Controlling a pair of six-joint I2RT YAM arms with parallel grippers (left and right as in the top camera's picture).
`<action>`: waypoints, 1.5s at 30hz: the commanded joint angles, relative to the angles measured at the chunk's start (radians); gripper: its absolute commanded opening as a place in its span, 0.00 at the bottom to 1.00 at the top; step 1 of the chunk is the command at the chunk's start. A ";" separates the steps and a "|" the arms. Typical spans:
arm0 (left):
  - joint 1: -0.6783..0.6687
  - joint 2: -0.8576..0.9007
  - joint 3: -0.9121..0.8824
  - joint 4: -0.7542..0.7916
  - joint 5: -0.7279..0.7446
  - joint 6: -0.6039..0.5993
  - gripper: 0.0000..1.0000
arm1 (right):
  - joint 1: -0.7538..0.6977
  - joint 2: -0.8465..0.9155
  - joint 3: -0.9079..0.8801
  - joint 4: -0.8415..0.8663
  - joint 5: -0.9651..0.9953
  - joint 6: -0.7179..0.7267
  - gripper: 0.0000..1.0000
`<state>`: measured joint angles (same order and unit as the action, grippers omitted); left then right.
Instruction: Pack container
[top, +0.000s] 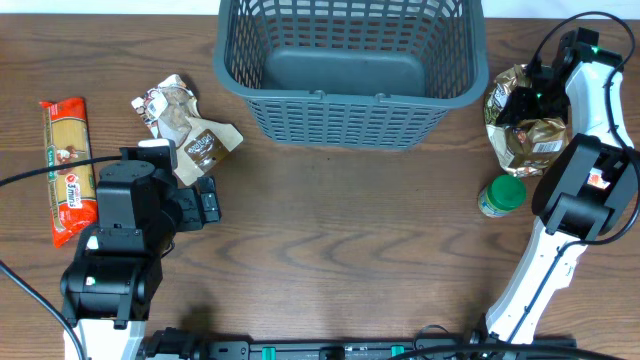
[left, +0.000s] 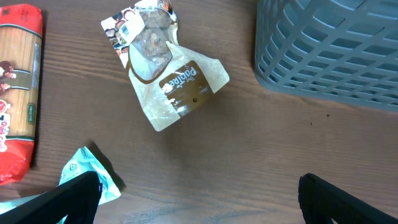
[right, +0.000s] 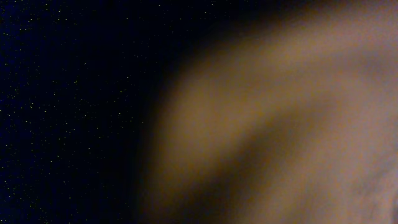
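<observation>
The container (top: 345, 105) is a large grey-blue lattice basket at the top centre with nothing in it; its corner shows in the left wrist view (left: 329, 56). A brown and white snack pouch (top: 185, 130) (left: 165, 74) and a red spaghetti packet (top: 68, 165) (left: 18, 87) lie at the left. My left gripper (top: 208, 200) (left: 199, 186) is open above bare table, below the pouch. A teal packet (left: 87, 174) lies by its left finger. My right gripper (top: 518, 105) is down on a gold-brown bag (top: 520, 140); its wrist view shows only a brown blur (right: 280, 124).
A jar with a green lid (top: 502, 195) stands below the gold-brown bag at the right. The right arm's white link (top: 545, 260) runs down to the table's front edge. A black cable (top: 40, 175) crosses the spaghetti packet.
</observation>
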<state>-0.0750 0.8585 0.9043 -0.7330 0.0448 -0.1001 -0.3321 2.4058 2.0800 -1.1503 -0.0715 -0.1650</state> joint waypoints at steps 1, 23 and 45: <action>-0.004 0.003 0.021 0.001 -0.012 0.013 0.98 | 0.013 0.091 -0.063 -0.014 0.037 0.014 0.01; -0.004 0.003 0.021 0.001 -0.012 0.015 0.98 | 0.013 -0.170 0.091 -0.064 0.050 0.071 0.01; -0.004 0.003 0.021 0.000 -0.012 0.044 0.98 | 0.013 -0.437 0.096 -0.025 0.124 0.108 0.01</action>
<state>-0.0750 0.8581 0.9043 -0.7334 0.0448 -0.0734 -0.3321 1.9591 2.1773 -1.1755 0.0414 -0.0727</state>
